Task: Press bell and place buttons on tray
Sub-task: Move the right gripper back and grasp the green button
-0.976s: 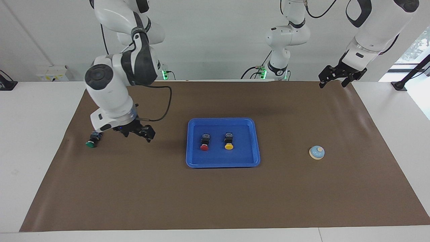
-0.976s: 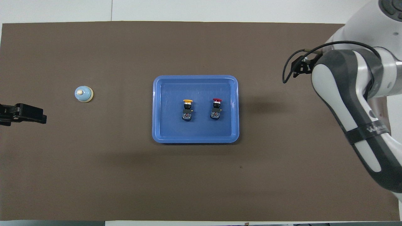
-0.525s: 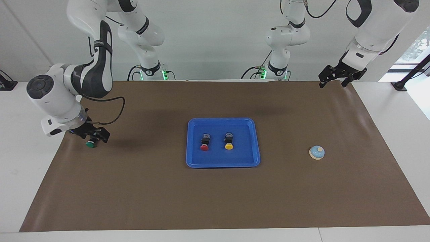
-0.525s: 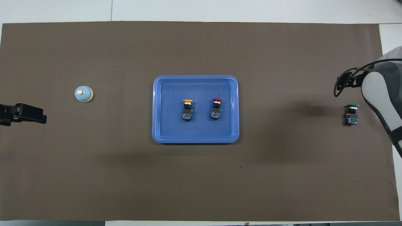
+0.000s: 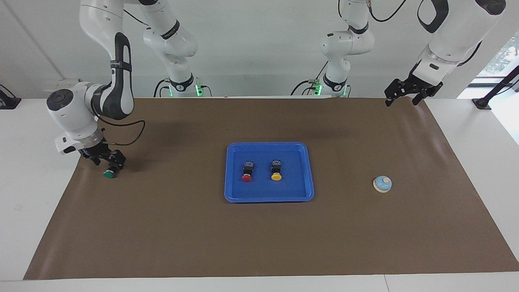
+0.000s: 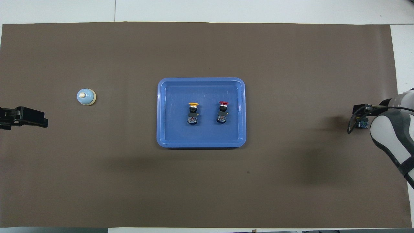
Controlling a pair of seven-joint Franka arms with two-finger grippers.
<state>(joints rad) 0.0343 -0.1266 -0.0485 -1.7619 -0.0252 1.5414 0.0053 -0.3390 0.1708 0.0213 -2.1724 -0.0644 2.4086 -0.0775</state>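
Done: red button (image 5: pixel 246 177) and yellow button (image 5: pixel 276 176) lie in the tray (image 5: pixel 308 170).
Left: green button (image 5: pixel 108 174) on the worktop, under the right gripper (image 5: pixel 106 159), jaws released.
Bell (image 5: pixel 382 184): not in the tray.
Left gripper (image 5: pixel 407 92): waits, jaws released.

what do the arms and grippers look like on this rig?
Both arms are glossy white, rounded segments with dark grey-black joint bands and caps. Black two-finger grippers: right gripper, left gripper. A thin black cable loops beside the right wrist; green lights glow at both bases.
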